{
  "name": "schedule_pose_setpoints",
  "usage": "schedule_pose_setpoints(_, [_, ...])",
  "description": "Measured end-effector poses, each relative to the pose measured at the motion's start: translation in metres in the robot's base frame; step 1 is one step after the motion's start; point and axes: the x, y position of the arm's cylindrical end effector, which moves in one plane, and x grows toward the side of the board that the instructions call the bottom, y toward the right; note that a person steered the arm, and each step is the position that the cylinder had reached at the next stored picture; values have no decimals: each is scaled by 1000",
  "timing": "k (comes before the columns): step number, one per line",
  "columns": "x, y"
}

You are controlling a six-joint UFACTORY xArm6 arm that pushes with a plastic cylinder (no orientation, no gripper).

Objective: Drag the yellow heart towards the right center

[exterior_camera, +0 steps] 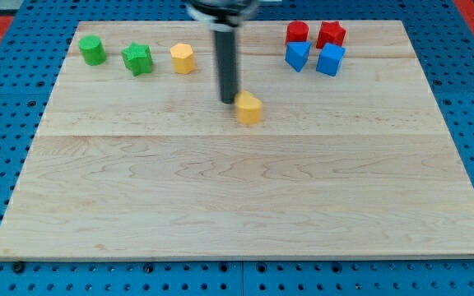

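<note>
One camera looks down at a slant from beyond the board's point(245, 205) near edge, taking in the whole board from moderate distance.

yellow heart point(249, 108) | small block, lay flat on board | upper middle, slightly right of centre

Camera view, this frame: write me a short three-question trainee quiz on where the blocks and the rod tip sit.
1. True or false: my tip is at the left edge of the yellow heart.
2. Which blocks sit nearest the view's top right? A) green B) red and blue C) yellow
3. Fill in: the two green blocks lie at the view's top ____.

Key: 1 true; 2 B, the red blocks and blue blocks; 3 left.
</note>
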Motion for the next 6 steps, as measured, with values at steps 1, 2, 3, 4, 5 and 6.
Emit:
schedule_pose_setpoints(1, [24, 64])
schedule_pose_setpoints(2, [17, -50])
schedule_pose_setpoints(3, [50, -35])
schedule_pose_setpoints(4, [62, 31])
schedule_pose_setpoints(5, [68, 113])
schedule_pose_setpoints(6, [63, 122])
